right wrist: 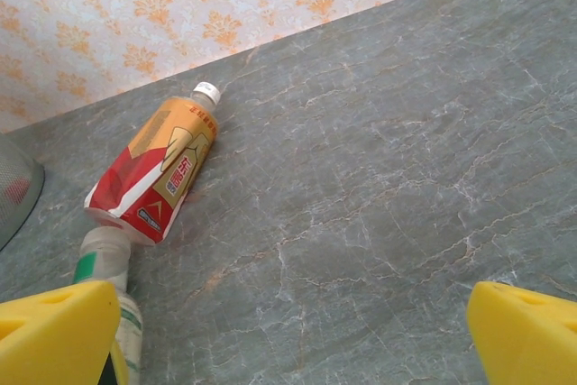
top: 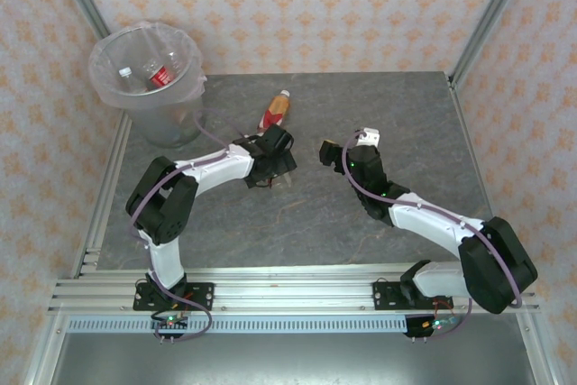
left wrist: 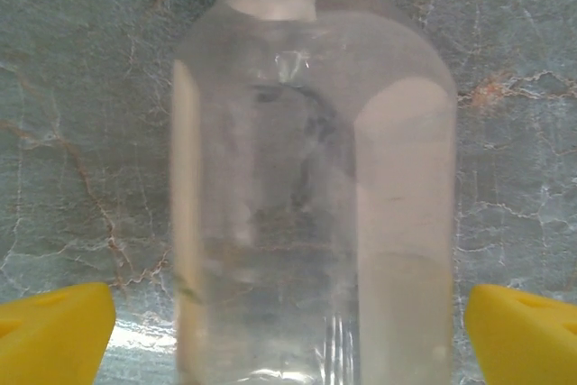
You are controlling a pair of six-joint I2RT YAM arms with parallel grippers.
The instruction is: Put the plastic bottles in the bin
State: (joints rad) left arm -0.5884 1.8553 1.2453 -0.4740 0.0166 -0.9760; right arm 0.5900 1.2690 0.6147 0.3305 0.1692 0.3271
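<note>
A clear plastic bottle [left wrist: 311, 205] with a green-banded white neck lies on the grey table. My left gripper [left wrist: 288, 340] is open around it, one yellow finger [left wrist: 54, 331] on each side, not pressing it. From above, that gripper [top: 270, 164] covers most of this bottle. A second bottle [top: 275, 112] with a red and orange label and white cap lies just beyond it, also seen from the right wrist [right wrist: 162, 173]. The bin [top: 149, 78] stands at the far left corner with bottles [top: 162, 74] inside. My right gripper [top: 346, 144] hangs open and empty over bare table [right wrist: 293, 335].
Metal frame posts and patterned walls close in the table on the left, back and right. The bin's base [right wrist: 13, 191] shows at the left edge of the right wrist view. Bare marbled tabletop [top: 397, 114] stretches right of the bottles.
</note>
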